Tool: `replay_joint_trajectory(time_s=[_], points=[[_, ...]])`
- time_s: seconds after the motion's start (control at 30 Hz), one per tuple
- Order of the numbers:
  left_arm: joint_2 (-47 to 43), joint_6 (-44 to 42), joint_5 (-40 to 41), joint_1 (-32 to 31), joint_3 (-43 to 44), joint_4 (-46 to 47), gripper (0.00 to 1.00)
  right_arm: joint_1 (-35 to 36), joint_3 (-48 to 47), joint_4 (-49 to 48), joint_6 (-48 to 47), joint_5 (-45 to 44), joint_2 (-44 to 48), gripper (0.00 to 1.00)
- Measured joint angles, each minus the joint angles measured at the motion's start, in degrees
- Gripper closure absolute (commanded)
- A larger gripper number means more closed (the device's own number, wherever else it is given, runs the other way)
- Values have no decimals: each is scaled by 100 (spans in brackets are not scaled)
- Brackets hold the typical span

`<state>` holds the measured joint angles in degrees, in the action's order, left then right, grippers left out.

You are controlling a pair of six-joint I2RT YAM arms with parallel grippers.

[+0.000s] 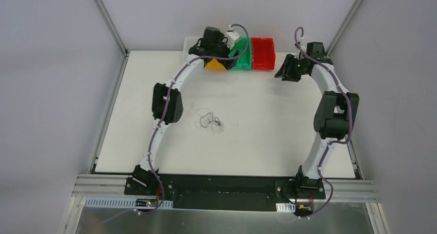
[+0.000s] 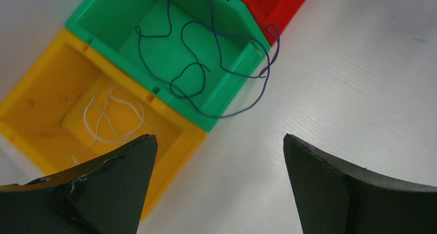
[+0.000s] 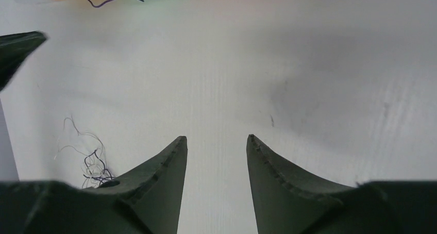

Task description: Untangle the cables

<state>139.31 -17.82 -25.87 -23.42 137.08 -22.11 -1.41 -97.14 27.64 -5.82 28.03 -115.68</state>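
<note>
Four bins in a row, top centre of overhead view: white bin, yellow bin (image 2: 31,74), green bin (image 2: 87,10), red bin (image 2: 288,4). One blue wire (image 2: 219,46) in green bin, draped over its rim onto table (image 1: 257,141). One white wire (image 2: 111,115) in yellow bin, seen in left wrist view only. One tangle (image 1: 211,121) mid-table, dark and pale strands, count unclear. Left gripper (image 2: 216,141) over bins, spread wide, empty. Right gripper (image 3: 216,138) upper right of overhead view, partly open, empty, with tangle lower left in its frame.
</note>
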Motion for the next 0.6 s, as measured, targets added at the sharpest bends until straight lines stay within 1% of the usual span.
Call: replay_joint_trajectory(time_s=[0.07,0.13,0.23,0.33,0.43,0.47,0.53,0.6], points=[[590,-369,256,-203,365,341,11,-240,348,-9,66,42,334,51],[1043,-684,457,-354,402,721,17,-479,614,-39,107,81,629,51],[1456,-1027,643,-546,402,1152,19,-651,828,-94,142,168,876,51],[1554,-1252,758,-629,402,1606,25,-667,918,-144,195,306,911,51],[1556,-1351,861,-651,402,1974,27,-667,977,-140,262,444,911,51],[1556,-1381,885,-651,402,2087,30,-667,977,-149,282,468,911,51],[1556,-1462,931,-649,400,2253,33,-669,977,-175,332,544,911,51],[1556,-1521,955,-647,398,2352,34,-678,977,-192,374,588,909,52]])
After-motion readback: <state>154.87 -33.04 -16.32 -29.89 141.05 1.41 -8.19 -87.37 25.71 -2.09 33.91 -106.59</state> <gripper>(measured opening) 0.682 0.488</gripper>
